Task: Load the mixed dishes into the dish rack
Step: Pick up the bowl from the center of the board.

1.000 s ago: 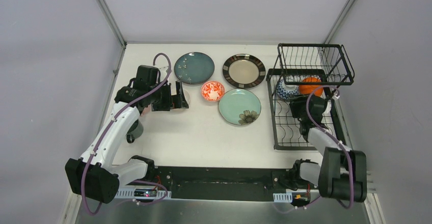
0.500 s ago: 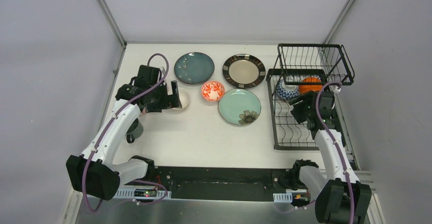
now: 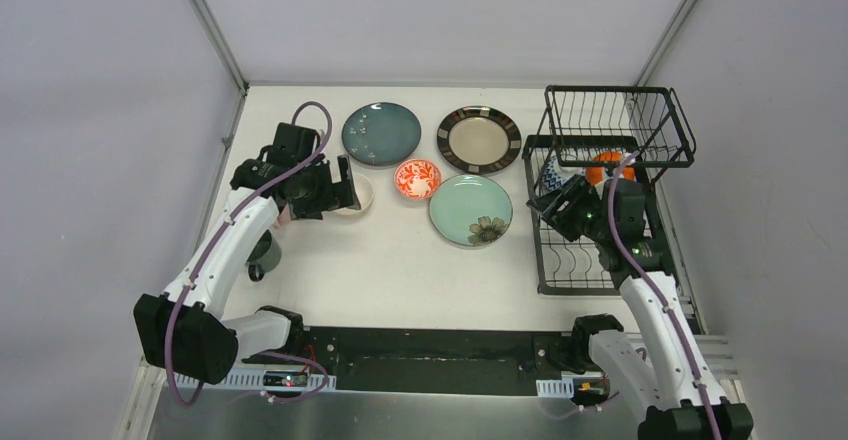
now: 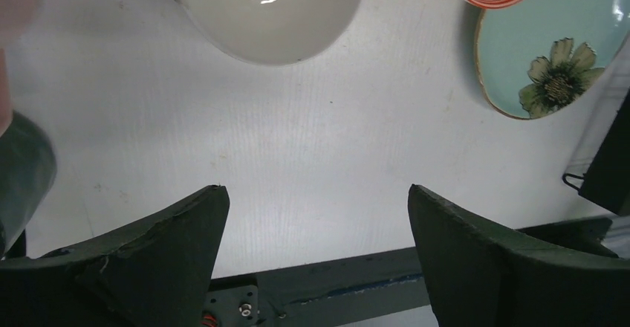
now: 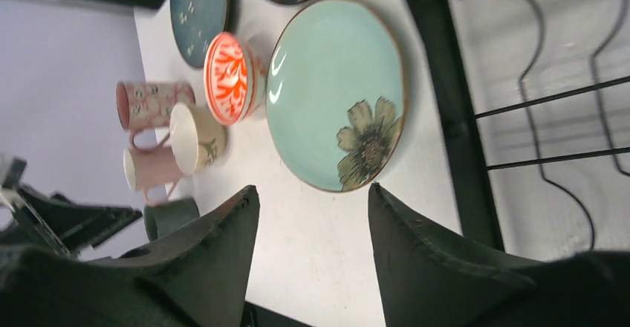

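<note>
The dark teal plate (image 3: 381, 133), dark-rimmed beige plate (image 3: 479, 140), mint flower plate (image 3: 470, 209) and red-patterned bowl (image 3: 417, 178) lie on the table. My left gripper (image 3: 343, 187) is open and empty just left of the white bowl (image 3: 360, 196); its wrist view shows the bowl (image 4: 267, 11) ahead of the open jaws. My right gripper (image 3: 552, 206) is open and empty over the dish rack's (image 3: 543, 260) left edge, facing the mint plate (image 5: 334, 93). An orange bowl (image 3: 607, 167) sits in the rack. Two pink cups (image 5: 148, 104) show in the right wrist view.
A dark green mug (image 3: 262, 253) stands just right of my left arm. A blue-patterned bowl (image 3: 553, 175) sits in the rack beside the orange one. The raised basket tier (image 3: 615, 125) overhangs the rack's far end. Walls close in the table on three sides.
My right gripper has drawn back from the orange bowl in the rack and swung left to the rack's edge. My left gripper has shifted slightly towards the back by the white bowl.
</note>
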Robot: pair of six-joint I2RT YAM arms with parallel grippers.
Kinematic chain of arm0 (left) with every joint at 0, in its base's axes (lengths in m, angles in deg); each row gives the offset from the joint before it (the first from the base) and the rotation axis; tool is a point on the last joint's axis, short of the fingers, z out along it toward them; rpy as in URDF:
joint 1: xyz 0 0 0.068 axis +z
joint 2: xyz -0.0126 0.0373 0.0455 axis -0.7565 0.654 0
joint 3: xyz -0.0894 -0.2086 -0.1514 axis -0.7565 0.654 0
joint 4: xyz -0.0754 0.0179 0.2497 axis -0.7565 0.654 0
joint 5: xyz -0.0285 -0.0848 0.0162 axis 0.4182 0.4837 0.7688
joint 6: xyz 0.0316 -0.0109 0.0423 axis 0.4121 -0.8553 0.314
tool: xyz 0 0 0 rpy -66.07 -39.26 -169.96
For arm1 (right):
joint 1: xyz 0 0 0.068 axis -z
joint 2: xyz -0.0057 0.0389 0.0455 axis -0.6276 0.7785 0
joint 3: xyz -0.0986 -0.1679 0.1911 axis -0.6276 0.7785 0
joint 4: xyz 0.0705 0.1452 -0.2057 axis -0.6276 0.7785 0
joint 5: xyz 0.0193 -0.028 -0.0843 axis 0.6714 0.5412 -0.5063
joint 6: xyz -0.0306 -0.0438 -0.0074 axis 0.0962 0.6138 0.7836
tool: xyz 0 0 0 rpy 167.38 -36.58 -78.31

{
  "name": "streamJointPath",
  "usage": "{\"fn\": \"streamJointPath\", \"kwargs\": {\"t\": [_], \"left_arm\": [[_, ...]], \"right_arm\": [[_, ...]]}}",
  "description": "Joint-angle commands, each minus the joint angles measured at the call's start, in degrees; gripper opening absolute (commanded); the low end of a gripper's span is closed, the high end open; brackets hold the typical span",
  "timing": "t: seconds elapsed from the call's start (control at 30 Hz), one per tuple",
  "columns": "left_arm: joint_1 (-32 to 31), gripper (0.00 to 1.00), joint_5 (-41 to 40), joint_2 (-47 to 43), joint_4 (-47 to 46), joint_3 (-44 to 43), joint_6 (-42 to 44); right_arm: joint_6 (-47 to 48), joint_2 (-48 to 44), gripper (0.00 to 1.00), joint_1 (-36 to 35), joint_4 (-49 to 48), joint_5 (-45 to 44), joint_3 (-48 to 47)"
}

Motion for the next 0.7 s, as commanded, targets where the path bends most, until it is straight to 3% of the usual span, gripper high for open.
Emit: {"fn": "streamJointPath", "kwargs": {"t": [0.0,0.37,0.53,0.67], "left_arm": [[0.3,0.94,8.9,-1.1,-6.0,-0.7,-2.7],[0.3,0.85,15.4,10.1,-13.3,-7.2,-4.9],[0.2,0.82,14.9,17.3,-16.9,-10.9,-6.2],[-0.2,0.76,16.6,23.7,-19.5,-14.9,-7.9]], "right_arm": [[3.4,-1.8,0.58,-7.3,-2.2,-2.7,-1.8],[10.4,7.2,0.60,-31.5,-8.2,-11.6,-3.1],[10.5,9.9,0.66,-35.4,-8.9,-14.2,-2.4],[12.6,11.5,0.70,-35.4,-4.2,-16.8,-4.3]]}}
